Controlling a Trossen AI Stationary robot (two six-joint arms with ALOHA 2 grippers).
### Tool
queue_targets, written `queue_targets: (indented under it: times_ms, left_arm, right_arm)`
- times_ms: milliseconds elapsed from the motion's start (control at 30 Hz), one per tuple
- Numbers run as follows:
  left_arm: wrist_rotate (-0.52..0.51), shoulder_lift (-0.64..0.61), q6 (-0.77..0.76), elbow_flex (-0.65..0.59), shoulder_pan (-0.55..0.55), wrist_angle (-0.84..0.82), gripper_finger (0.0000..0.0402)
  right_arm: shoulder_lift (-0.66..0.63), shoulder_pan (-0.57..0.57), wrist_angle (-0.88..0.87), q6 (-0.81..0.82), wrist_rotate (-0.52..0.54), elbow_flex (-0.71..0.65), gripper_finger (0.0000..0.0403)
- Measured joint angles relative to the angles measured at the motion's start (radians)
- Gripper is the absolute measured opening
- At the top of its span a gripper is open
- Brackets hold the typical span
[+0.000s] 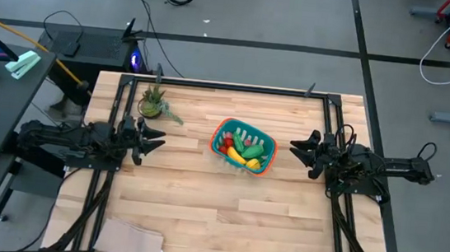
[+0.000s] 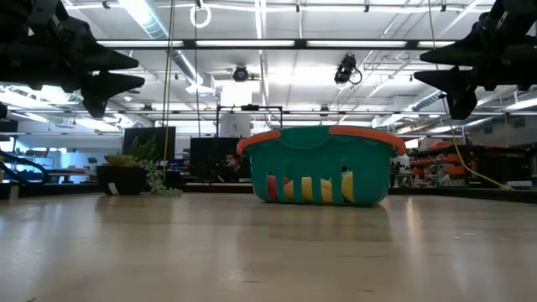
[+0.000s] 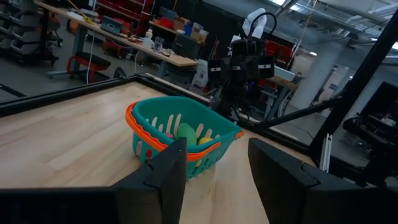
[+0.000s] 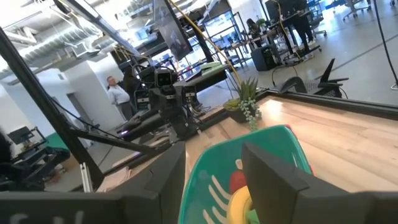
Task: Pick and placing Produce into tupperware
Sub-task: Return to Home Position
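Note:
The teal basket with the orange-red rim (image 1: 243, 147) stands on its base at the table's middle, also in the low view (image 2: 320, 165). Inside it lie a yellow banana (image 1: 244, 159), green pods (image 1: 253, 149) and a small red piece (image 1: 228, 143). My left gripper (image 1: 157, 138) hangs open above the table, left of the basket (image 3: 180, 134). My right gripper (image 1: 296, 148) hangs open to the basket's right (image 4: 249, 171). Both grippers are empty, each facing the basket.
A spiky green potted plant (image 1: 153, 102) stands near the table's far left, beside my left gripper. A tan cloth (image 1: 127, 239) lies at the near edge. The wooden table (image 1: 224, 217) has free room near the front. A person (image 4: 115, 93) stands in the room beyond.

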Motion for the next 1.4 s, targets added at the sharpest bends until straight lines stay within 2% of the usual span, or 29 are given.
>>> queue_targets:
  times_ms: [1400]
  left_arm:
    - [0.0, 0.0, 0.001, -0.001, 0.0, 0.001, 0.0185]
  right_arm:
    - [0.0, 0.0, 0.0, 0.0, 0.0, 0.0, 0.0166]
